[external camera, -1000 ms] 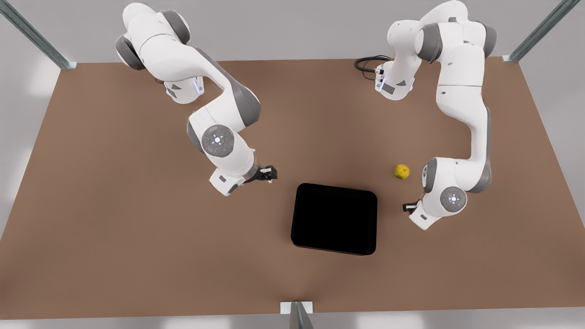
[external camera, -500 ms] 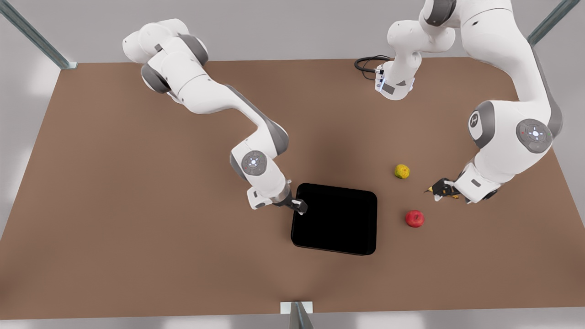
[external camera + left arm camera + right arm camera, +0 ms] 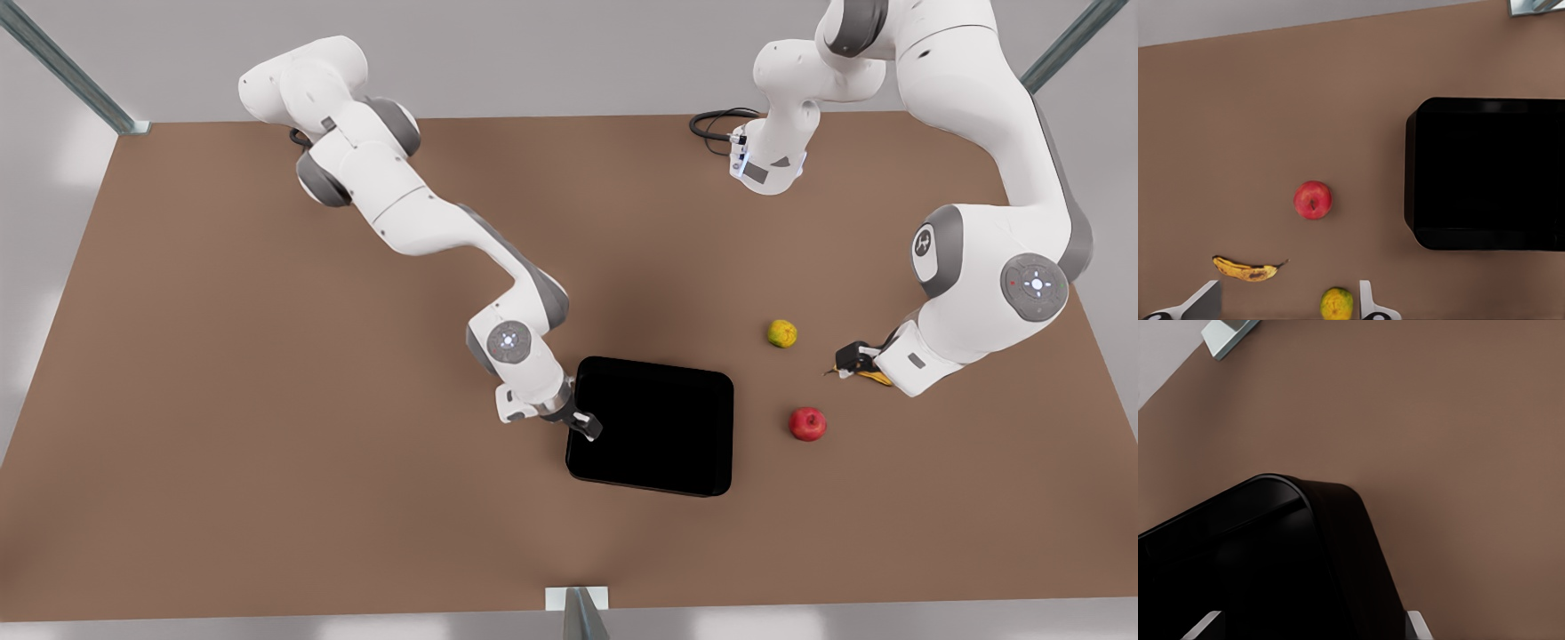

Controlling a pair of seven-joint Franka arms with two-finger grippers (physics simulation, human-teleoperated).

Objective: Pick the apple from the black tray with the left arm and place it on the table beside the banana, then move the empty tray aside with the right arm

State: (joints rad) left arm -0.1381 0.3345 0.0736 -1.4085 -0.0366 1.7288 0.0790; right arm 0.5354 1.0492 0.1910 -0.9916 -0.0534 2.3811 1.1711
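Flat black rectangular tray (image 3: 651,425) lay empty mid-table; right gripper (image 3: 584,426), fingers spread, straddled tray's left rim. Small glossy red apple (image 3: 807,424) rested right of tray, near banana (image 3: 1246,269). Left gripper (image 3: 851,359), fingers spread, empty.

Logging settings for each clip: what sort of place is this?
Likely a simulated tabletop test cell: a plain brown table framed by bare metal posts, with two white arms working over a flat black tray.

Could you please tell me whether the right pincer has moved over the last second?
Yes. The right pincer travelled toward the front view's right and nearer the camera, reaching the black tray's edge.
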